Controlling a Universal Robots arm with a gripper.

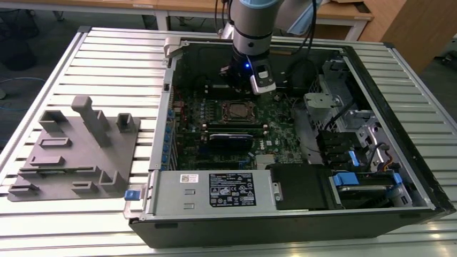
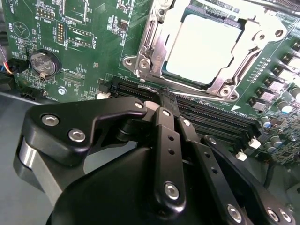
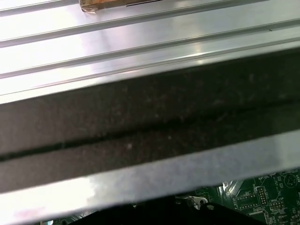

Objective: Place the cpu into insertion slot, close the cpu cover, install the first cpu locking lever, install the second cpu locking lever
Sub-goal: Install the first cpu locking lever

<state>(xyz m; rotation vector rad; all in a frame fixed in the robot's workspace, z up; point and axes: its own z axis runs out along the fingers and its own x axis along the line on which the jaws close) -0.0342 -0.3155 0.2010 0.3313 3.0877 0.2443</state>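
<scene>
The cpu (image 2: 206,44), a flat square with a smooth, pale silvery-beige metal top, lies seated in the insertion slot (image 1: 236,120) on the green circuit board (image 2: 93,28), inside the open black computer case (image 1: 371,80). The cpu cover (image 2: 262,33), a thin frame of bright stamped steel with a big square cut-out, lies flat around the chip, its corners fixed by round-headed screws; a bent steel lever (image 2: 153,43) runs along one side of it, and whether it is latched cannot be made out. The gripper (image 2: 167,96), matte black with jointed links and hex-head bolts, has its two slim fingers (image 2: 165,122) drawn together with nothing seen between them, and their tips hover over the long black memory slots (image 2: 211,117) just beside the socket. Fine white lettering covers the board, and a round silver coin cell (image 2: 43,63) sits in a black holder. In the exterior view the arm (image 1: 251,27) stands over the socket with a small blue light lit on it; the grey metal power supply (image 1: 214,190) carries a black printed label and a small white sticker. On the exterior view's left, a grey moulded fixture block (image 1: 71,150) with upright posts rests on the ribbed aluminium table (image 1: 107,53).
</scene>
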